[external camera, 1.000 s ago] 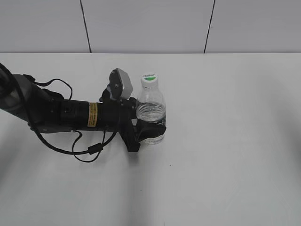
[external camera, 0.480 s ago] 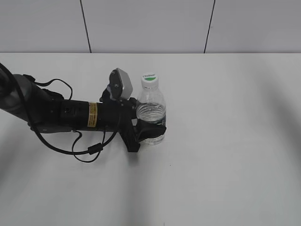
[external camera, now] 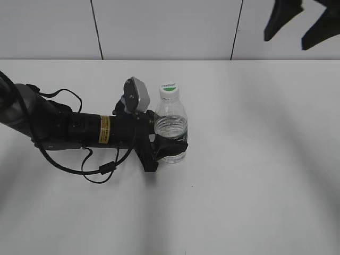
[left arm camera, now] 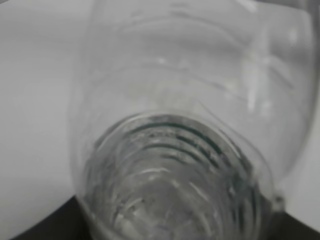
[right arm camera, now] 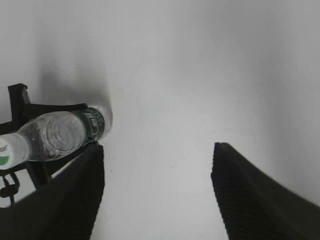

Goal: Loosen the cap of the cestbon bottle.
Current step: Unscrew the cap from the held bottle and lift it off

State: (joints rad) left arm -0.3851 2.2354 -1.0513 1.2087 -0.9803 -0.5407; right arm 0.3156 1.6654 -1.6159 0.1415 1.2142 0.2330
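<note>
The cestbon bottle (external camera: 170, 125) stands upright on the white table, clear with a dark green label band low down. Its white cap (external camera: 168, 89) with a green oval is on top. My left gripper (external camera: 169, 146) is shut on the bottle's lower body from the left. The left wrist view is filled by the bottle (left arm camera: 175, 150). My right gripper (external camera: 295, 24) is open and empty, high at the top right of the exterior view. In the right wrist view its fingers (right arm camera: 157, 165) frame bare table, with the bottle (right arm camera: 55, 132) and the cap (right arm camera: 5, 152) at the left edge.
The white table (external camera: 255, 175) reaches back to a white panelled wall (external camera: 164, 29). The left arm's black cable (external camera: 101, 170) loops on the table in front of the arm.
My right gripper has come into the exterior view at the top right. The left gripper and the bottle have stayed still.
</note>
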